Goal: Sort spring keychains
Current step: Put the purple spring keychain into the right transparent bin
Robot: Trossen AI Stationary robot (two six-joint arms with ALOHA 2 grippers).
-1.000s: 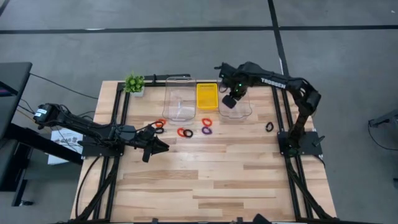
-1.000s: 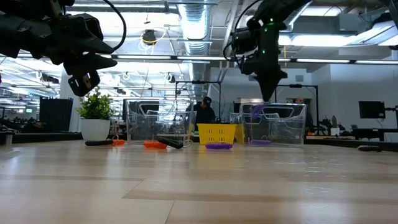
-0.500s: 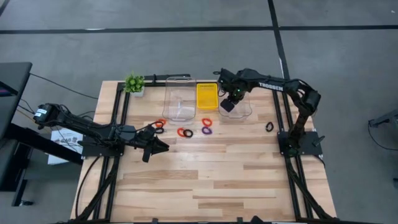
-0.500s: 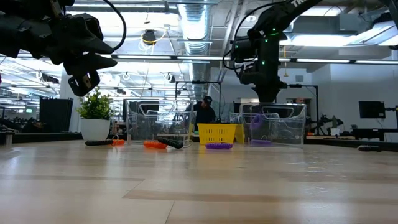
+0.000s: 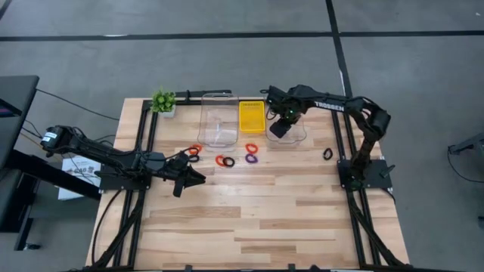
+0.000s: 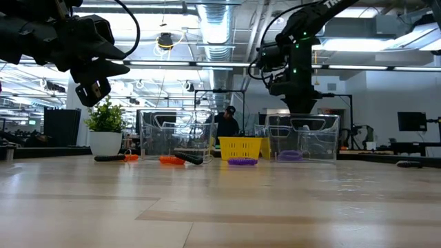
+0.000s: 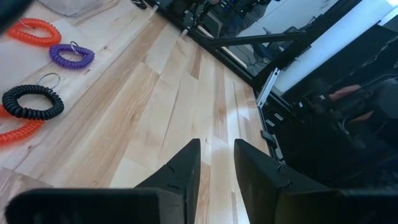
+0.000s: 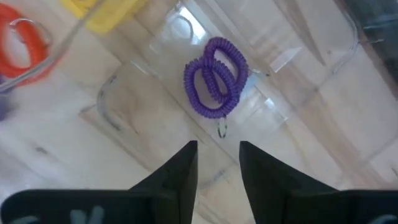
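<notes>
Right wrist view: released right end effector [image 8: 216, 163] above purple spring keychains [image 8: 215, 77], container edges blurred

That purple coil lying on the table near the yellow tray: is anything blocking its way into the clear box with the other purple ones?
Only the box's own wall. The purple coil lies just outside the right clear box, in front of the yellow tray; it must be lifted over the rim.

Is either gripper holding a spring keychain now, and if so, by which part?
Nothing is held. The right gripper is open above the clear plastic container, where two purple coiled keychains lie. The left gripper is open and empty over the wooden table.
</notes>
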